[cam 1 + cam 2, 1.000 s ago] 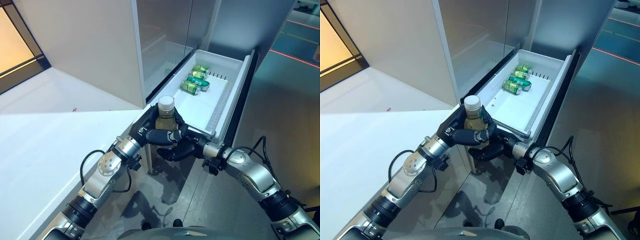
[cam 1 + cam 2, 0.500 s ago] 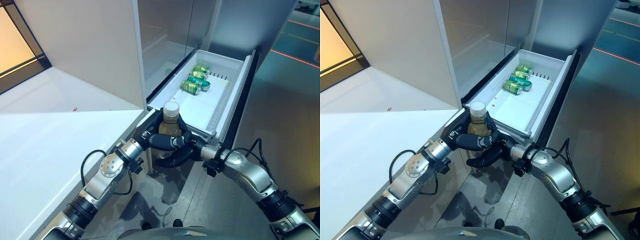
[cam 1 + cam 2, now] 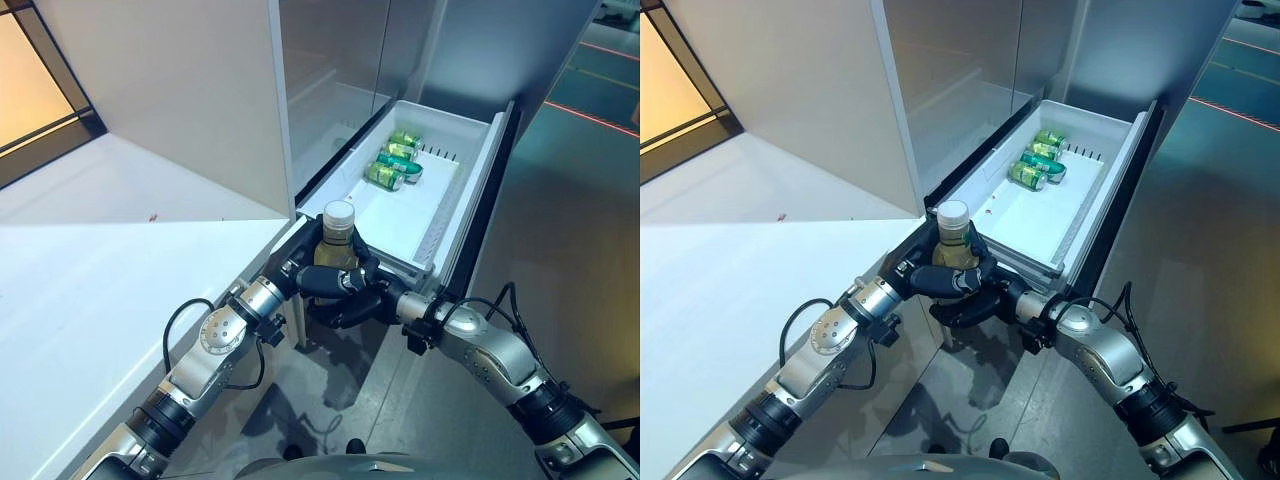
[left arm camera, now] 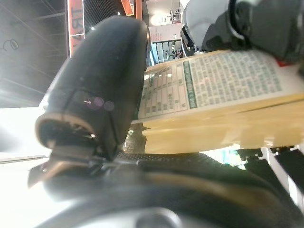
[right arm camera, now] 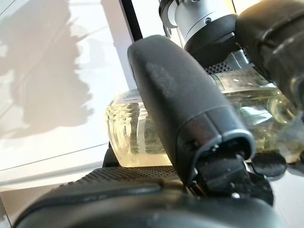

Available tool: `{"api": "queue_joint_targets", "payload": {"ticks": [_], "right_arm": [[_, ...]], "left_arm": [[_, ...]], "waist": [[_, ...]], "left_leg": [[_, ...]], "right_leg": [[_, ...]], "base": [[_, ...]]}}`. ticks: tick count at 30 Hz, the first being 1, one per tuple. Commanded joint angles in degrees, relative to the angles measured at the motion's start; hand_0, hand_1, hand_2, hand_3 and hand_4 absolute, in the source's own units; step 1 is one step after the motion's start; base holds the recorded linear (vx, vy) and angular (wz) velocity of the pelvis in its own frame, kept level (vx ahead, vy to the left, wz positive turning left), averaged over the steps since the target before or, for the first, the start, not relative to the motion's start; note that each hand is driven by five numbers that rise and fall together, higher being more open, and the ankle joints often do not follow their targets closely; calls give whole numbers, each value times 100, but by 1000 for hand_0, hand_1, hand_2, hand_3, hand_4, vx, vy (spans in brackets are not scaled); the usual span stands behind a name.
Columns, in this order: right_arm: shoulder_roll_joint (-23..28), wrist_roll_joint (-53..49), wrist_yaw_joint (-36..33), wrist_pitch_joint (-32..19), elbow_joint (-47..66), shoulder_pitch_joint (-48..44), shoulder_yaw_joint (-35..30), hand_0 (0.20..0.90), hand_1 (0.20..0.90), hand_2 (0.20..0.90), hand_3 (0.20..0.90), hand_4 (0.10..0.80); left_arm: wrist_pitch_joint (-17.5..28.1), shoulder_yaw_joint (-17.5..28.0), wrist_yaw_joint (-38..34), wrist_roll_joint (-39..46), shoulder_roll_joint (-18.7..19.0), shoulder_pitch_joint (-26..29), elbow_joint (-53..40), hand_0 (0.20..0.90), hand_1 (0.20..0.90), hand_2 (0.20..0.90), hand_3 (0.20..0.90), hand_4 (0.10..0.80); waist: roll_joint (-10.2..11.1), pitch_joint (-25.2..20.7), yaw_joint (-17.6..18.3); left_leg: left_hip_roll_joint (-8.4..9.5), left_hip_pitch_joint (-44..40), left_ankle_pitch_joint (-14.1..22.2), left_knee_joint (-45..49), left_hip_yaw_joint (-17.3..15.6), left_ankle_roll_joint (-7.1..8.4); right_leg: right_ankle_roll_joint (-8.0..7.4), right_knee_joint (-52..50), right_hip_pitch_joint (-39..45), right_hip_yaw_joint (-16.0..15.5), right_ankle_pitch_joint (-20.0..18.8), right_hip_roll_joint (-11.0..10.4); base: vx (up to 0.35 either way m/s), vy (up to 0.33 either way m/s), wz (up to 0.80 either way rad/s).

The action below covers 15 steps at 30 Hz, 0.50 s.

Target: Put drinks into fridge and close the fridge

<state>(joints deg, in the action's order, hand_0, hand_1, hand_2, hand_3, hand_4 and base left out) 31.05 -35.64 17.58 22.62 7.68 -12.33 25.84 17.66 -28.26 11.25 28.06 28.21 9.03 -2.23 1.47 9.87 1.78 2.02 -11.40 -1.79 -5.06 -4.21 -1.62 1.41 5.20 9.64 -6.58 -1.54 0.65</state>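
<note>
since half a second ago the bottle (image 3: 337, 240) has been lowered a touch and the right hand (image 3: 352, 305) has been drawn in beneath it, fingers now curled against its lower part. nearest, both silver-grey arms are seen reaching forward and meeting at the front corner of the open fridge drawer (image 3: 470, 170). the bottle, capped in white and filled with a yellowish drink, is held upright there, just at the drawer's near rim and not yet inside. the left hand (image 3: 318, 278) is wrapped round its body, thumb on one side and fingers on the other, as confirmed in the left wrist view where the label (image 4: 223, 80) is pinned against the palm. the right hand's thumb is shown pressed over the bottle's ribbed base in the right wrist view. to the left, the white worktop (image 3: 90, 280) is seen. farther off, green cans (image 3: 392, 160) are lying at the drawer's far end. beyond them the fridge's grey doors (image 3: 350, 60) are standing.
</note>
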Motion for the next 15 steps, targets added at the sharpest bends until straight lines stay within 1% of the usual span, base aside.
{"api": "queue_joint_targets", "payload": {"ticks": [1, 5, 9, 10, 11, 12, 15], "right_arm": [[-946, -779, -66, -672, 269, -994, -163, 300, 300, 300, 200, 100], [-961, -778, -224, -710, 233, -1038, -199, 300, 300, 300, 200, 100], [-956, -604, -341, -857, 176, -1077, -233, 300, 300, 300, 200, 100], [-947, -321, -462, -1034, 160, -1113, -267, 300, 300, 300, 200, 100], [-923, -131, -566, -1126, 162, -1165, -302, 300, 300, 300, 200, 100], [-916, -43, -601, -1151, 165, -1183, -314, 300, 300, 300, 200, 100], [-810, 595, -1013, -1295, 189, -1364, -484, 300, 300, 300, 200, 100]], "left_arm": [[955, -605, 223, 153, -810, 923, -447, 300, 300, 300, 200, 100], [956, -600, 191, 143, -814, 935, -427, 300, 300, 300, 200, 100], [978, -613, 164, 106, -819, 942, -389, 300, 300, 300, 200, 100], [975, -610, 135, 73, -820, 950, -387, 300, 300, 300, 200, 100], [968, -611, 108, 70, -819, 963, -375, 900, 900, 900, 900, 800], [960, -612, 107, 76, -820, 968, -369, 900, 900, 900, 900, 800], [885, -577, -72, 163, -850, 1002, -373, 900, 900, 900, 900, 800]], "waist": [[51, -398, 3], [43, -397, -7], [42, -396, -9], [41, -399, -9], [37, -400, -6], [36, -400, -5], [27, -397, 1]], "left_leg": [[-13, 88, 357, 40, -197, 12], [-16, 87, 353, 38, -195, 18], [-17, 79, 353, 32, -193, 21], [-16, 77, 353, 28, -189, 23], [-18, 76, 352, 26, -190, 24], [-18, 76, 352, 26, -190, 25], [-28, 69, 357, 19, -194, 30]], "right_leg": [[-391, -260, -76, -116, 249, -52], [-396, -247, -64, -128, 243, -56], [-393, -236, -54, -134, 239, -55], [-391, -227, -48, -132, 238, -51], [-390, -224, -49, -133, 236, -52], [-390, -223, -49, -132, 235, -52], [-391, -209, -43, -128, 228, -50]], "base": [[0, 0, 0], [0, 0, 0], [0, 0, 0], [0, 0, 0], [0, 0, 0], [0, 0, 0], [0, 0, 0]]}}
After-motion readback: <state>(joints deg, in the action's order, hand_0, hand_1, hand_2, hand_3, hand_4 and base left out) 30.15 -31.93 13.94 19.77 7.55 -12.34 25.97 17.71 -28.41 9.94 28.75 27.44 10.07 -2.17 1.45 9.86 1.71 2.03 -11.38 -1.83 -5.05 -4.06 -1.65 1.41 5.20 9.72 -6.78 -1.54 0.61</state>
